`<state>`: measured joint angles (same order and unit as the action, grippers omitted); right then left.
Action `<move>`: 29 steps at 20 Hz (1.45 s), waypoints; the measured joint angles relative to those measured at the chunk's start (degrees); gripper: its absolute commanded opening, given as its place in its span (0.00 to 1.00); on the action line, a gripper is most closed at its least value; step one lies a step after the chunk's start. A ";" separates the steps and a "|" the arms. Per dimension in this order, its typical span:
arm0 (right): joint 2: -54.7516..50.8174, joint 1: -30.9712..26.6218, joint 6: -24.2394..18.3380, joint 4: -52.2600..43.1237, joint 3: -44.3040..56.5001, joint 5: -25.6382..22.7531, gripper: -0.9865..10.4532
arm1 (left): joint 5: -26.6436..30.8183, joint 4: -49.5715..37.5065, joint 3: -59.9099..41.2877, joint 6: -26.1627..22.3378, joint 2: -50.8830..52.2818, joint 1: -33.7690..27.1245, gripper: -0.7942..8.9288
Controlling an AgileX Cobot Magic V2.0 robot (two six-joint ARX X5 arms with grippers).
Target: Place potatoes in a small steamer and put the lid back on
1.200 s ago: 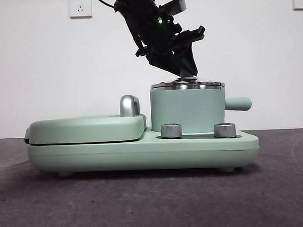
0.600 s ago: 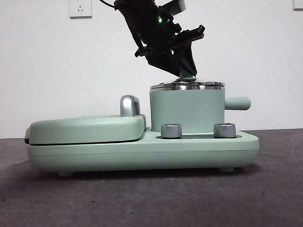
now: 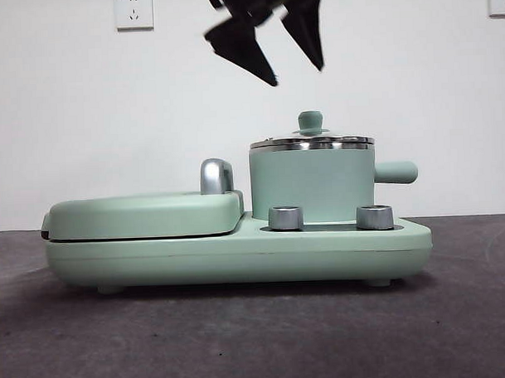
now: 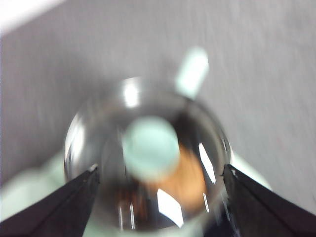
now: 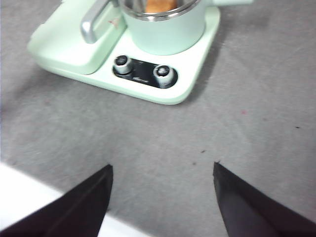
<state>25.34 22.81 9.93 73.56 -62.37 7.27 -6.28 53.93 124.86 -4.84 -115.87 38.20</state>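
The mint-green small steamer [image 3: 312, 184] stands on its base unit with the glass lid [image 3: 311, 140] seated on its steel rim, green knob up. Through the lid [image 4: 148, 158] in the blurred left wrist view an orange-brown potato [image 4: 185, 180] lies inside the pot. My left gripper [image 3: 272, 43] hangs open well above the knob, holding nothing, its jaws spread to either side of the lid. The right wrist view shows my right gripper [image 5: 160, 195] open over bare table, back from the steamer [image 5: 165, 29], with a piece of the potato [image 5: 159, 6] showing in the pot.
The steamer's side handle [image 3: 396, 172] points right. A flat mint-green griddle cover [image 3: 145, 214] with a chrome handle [image 3: 215, 175] fills the left half of the base unit [image 3: 238, 256]. Two steel knobs [image 3: 330, 217] sit on the unit's front. Grey table lies in front.
The left gripper was shut on the lid's knob; it has let go, opened and risen clear. The lid stays resting on the steamer.
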 measured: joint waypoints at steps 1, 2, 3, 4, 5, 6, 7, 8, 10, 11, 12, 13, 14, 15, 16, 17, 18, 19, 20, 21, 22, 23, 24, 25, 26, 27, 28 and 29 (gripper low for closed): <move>0.00 0.00 0.00 0.00 0.02 0.22 0.37 | -0.02 4.26 0.28 0.07 0.83 0.09 0.50; 0.00 0.00 0.00 0.00 0.00 0.22 0.37 | -0.09 6.69 0.28 0.17 1.51 0.22 0.50; 0.00 0.00 0.00 0.00 0.00 0.22 0.37 | -0.74 9.29 0.28 0.61 2.32 0.31 0.50; 0.00 0.00 0.00 0.00 0.00 0.24 0.37 | -1.86 11.34 0.28 1.03 3.19 0.31 0.50; 0.00 0.00 0.00 0.00 0.02 0.24 0.37 | -2.86 14.14 0.28 1.31 4.63 0.31 0.50; 0.00 0.00 0.00 0.00 0.02 0.22 0.37 | -3.06 16.06 0.28 1.53 5.99 0.33 0.50; 0.00 0.00 0.00 -0.07 0.02 0.24 0.37 | -3.08 17.88 0.28 1.70 8.00 0.35 0.50; 0.00 0.00 0.00 -0.26 0.00 0.26 0.37 | -3.08 18.80 0.26 1.88 9.84 0.35 0.50; 0.00 0.00 0.02 -1.29 0.02 0.50 0.37 | -3.08 18.53 -1.51 1.99 15.17 0.35 0.50; 0.00 0.00 0.02 -1.75 0.02 0.81 0.37 | -3.08 18.43 -3.65 2.05 18.43 0.35 0.50; 0.00 0.00 0.02 -2.43 0.02 1.53 0.37 | -3.08 18.38 -6.08 2.08 21.46 0.35 0.50; 0.00 0.00 0.02 -3.41 0.02 1.68 0.37 | -3.10 18.34 -9.29 2.08 24.85 0.35 0.50; 0.00 0.00 0.02 -4.55 0.02 1.73 0.37 | -3.10 18.01 -13.00 2.08 28.11 0.35 0.50; 0.00 0.00 0.02 -5.90 0.02 1.79 0.37 | -3.08 16.63 -17.68 2.10 31.91 0.35 0.49; 0.02 0.00 0.04 -7.08 0.02 1.99 0.37 | -3.08 14.16 -22.82 2.19 35.87 0.35 0.49; 0.02 0.00 0.33 -8.33 0.02 2.14 0.37 | -3.10 11.23 -28.17 2.54 40.04 0.35 0.49; 0.02 0.00 0.50 -9.70 0.02 2.21 0.37 | -3.08 8.61 -33.99 2.73 44.78 0.35 0.49; 0.11 0.00 0.63 -10.97 0.04 2.95 0.37 | -3.08 6.62 -39.65 3.13 49.75 0.35 0.49; 0.33 0.00 0.68 -12.20 0.04 4.02 0.37 | -3.10 4.55 -45.53 3.93 54.97 0.35 0.49; 0.72 0.00 0.81 -13.03 0.04 5.33 0.37 | -3.08 2.71 -50.60 5.05 59.54 0.35 0.49; 1.31 0.00 0.81 -13.60 0.04 6.47 0.37 | -3.06 -0.74 -56.50 6.49 64.61 0.33 0.49; 2.01 0.00 0.81 -13.84 0.04 7.06 0.37 | -2.84 -3.93 -61.92 8.07 69.48 0.33 0.49; 2.54 0.00 0.83 -13.86 0.04 7.28 0.37 | -2.49 -6.54 -65.72 9.27 73.00 0.33 0.49; 2.99 0.00 0.83 -13.86 0.04 7.34 0.37 | -2.05 -8.24 -68.39 10.25 75.71 0.33 0.46; 3.54 0.00 0.83 -13.86 0.04 7.34 0.37 | -1.14 -10.10 -71.17 11.30 78.82 0.33 0.35; 4.00 0.00 0.83 -13.86 0.04 7.32 0.35 | -0.22 -11.17 -73.16 12.17 81.13 0.33 0.19; 4.50 0.00 0.83 -13.86 0.04 7.32 0.24 | 0.57 -11.54 -74.82 13.07 83.60 0.33 0.08; 4.94 0.00 0.94 -13.84 0.04 7.32 0.09 | 1.40 -11.54 -75.91 13.84 85.64 0.31 0.09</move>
<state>30.28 22.81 10.87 59.72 -62.33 14.59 -4.89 42.39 48.95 8.99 -30.24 38.50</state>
